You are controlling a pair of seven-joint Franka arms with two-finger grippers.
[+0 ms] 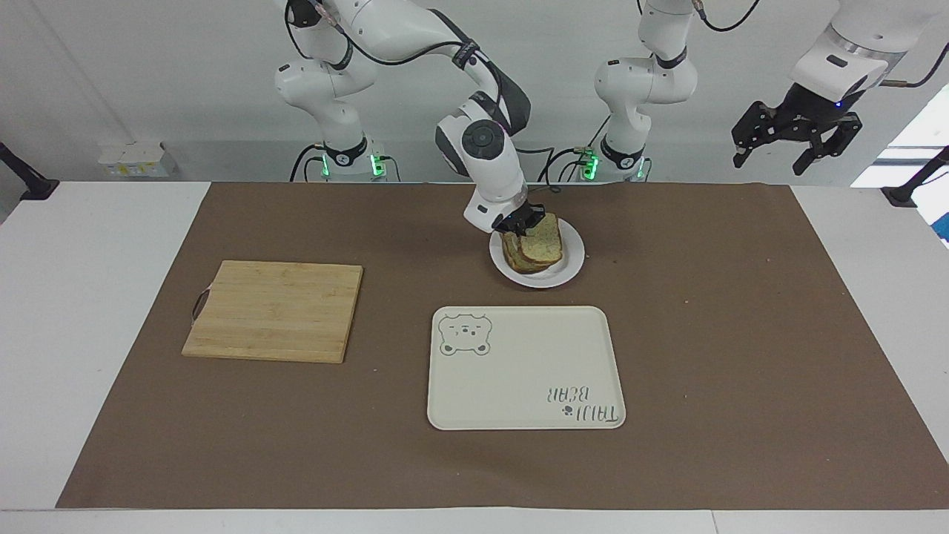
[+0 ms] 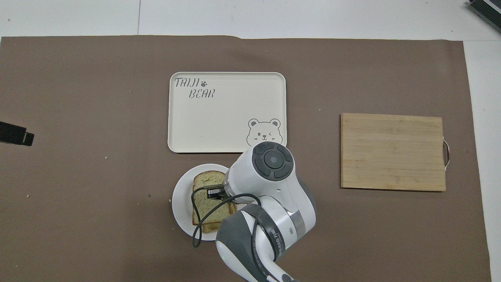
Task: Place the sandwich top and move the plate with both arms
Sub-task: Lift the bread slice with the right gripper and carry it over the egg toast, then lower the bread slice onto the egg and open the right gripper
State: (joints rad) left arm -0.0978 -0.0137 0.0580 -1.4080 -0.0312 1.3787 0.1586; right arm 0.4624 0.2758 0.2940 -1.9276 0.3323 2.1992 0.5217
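The sandwich top [image 1: 546, 240] [image 2: 204, 197], a plain speckled slice, lies slightly tilted over the egg slice [image 1: 518, 262] on the small white plate [image 1: 571, 268] [image 2: 179, 203]. The egg is hidden under it. My right gripper [image 1: 523, 221] [image 2: 214, 192] is shut on the sandwich top's edge at the side toward the right arm's end of the table, low over the plate. My left gripper [image 1: 798, 142] hangs open and empty high over the left arm's end of the table and waits; its tip shows in the overhead view [image 2: 15, 134].
A cream tray with a bear drawing [image 1: 519, 371] [image 2: 227, 117] lies just farther from the robots than the plate. A wooden cutting board [image 1: 274, 311] [image 2: 391, 152] lies toward the right arm's end. A brown mat [image 1: 741, 334] covers the table.
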